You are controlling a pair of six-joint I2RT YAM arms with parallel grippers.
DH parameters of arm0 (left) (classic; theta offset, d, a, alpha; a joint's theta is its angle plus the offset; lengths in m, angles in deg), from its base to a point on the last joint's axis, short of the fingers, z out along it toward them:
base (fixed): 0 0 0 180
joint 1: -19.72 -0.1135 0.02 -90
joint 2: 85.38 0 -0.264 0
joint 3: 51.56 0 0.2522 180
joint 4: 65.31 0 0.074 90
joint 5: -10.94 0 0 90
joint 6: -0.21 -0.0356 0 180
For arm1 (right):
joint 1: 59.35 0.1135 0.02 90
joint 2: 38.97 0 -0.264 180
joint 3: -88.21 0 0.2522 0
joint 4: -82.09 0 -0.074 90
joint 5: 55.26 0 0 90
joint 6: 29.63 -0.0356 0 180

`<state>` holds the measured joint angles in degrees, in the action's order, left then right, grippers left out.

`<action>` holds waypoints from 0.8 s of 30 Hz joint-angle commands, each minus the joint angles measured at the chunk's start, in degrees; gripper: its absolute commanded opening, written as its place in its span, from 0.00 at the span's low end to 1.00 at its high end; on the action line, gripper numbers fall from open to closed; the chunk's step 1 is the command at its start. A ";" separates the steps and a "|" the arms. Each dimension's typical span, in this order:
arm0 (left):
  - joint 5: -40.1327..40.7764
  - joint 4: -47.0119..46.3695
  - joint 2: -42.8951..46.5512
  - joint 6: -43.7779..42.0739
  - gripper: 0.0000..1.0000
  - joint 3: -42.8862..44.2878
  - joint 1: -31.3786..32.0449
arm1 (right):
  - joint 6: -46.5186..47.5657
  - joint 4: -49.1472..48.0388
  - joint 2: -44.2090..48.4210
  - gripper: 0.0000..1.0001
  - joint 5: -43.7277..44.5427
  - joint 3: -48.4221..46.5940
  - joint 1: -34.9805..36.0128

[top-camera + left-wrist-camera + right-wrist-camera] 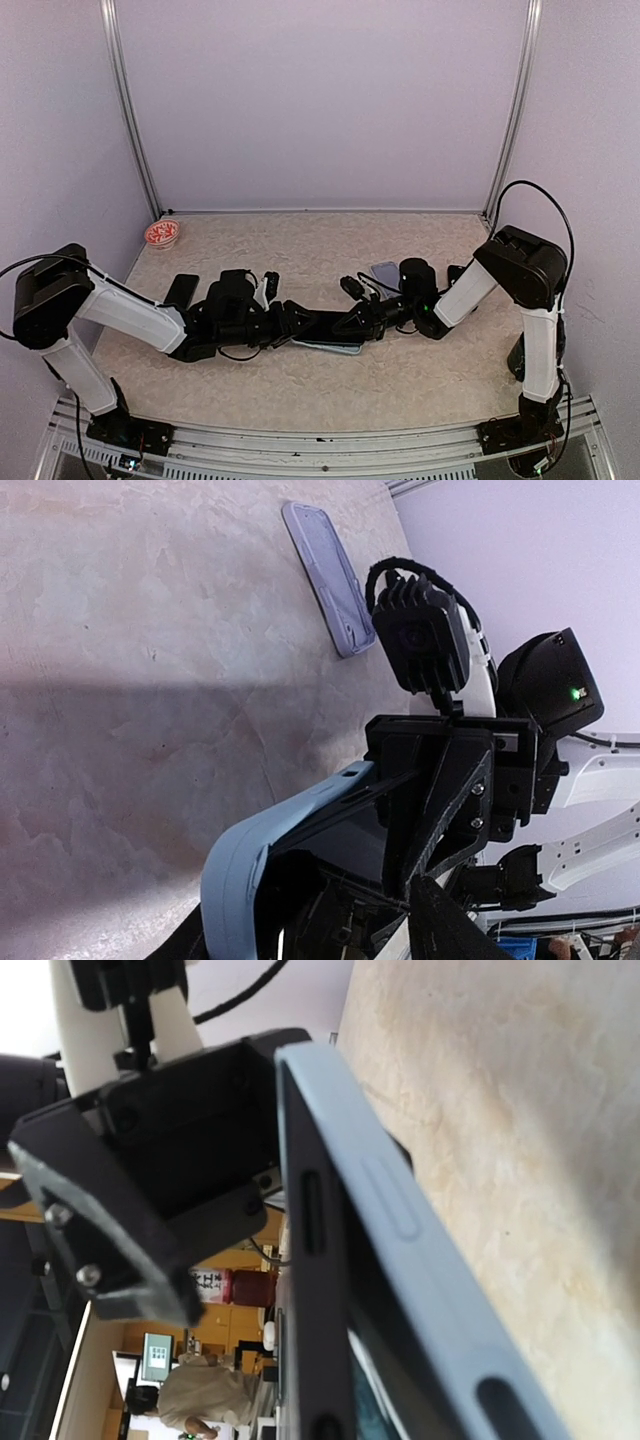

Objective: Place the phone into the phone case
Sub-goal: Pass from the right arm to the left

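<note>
Clamping phone case, right jaws tight — left jaws astride, grip unclear

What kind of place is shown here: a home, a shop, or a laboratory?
Probably a robotics laboratory booth: plain lilac walls with metal corner rails enclose a beige tabletop, and a person near a monitor shows beyond.

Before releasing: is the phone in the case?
Not fully: phone's long side stands out of the blue case rim; partly in or not, cannot tell.

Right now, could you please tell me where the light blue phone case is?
Top view: the phone case is at centre, between the left end effector and the right end effector.
</note>
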<state>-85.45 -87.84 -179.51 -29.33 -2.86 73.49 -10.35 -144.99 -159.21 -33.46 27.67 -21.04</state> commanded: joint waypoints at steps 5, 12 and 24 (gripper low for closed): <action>-4.10 -4.44 3.33 -1.70 0.42 1.09 1.57 | 6.85 9.30 2.53 0.10 1.80 -2.14 1.24; -4.79 -5.84 3.51 -1.76 0.23 0.92 1.54 | 8.67 12.13 2.82 0.11 1.92 -2.85 1.24; -6.13 -8.66 3.71 -1.39 0.00 0.60 1.54 | 13.56 19.91 4.00 0.34 2.48 -4.22 1.11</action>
<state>-87.40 -87.36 -178.20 -30.05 -3.63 73.54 -0.27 -131.11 -157.29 -34.10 25.68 -21.17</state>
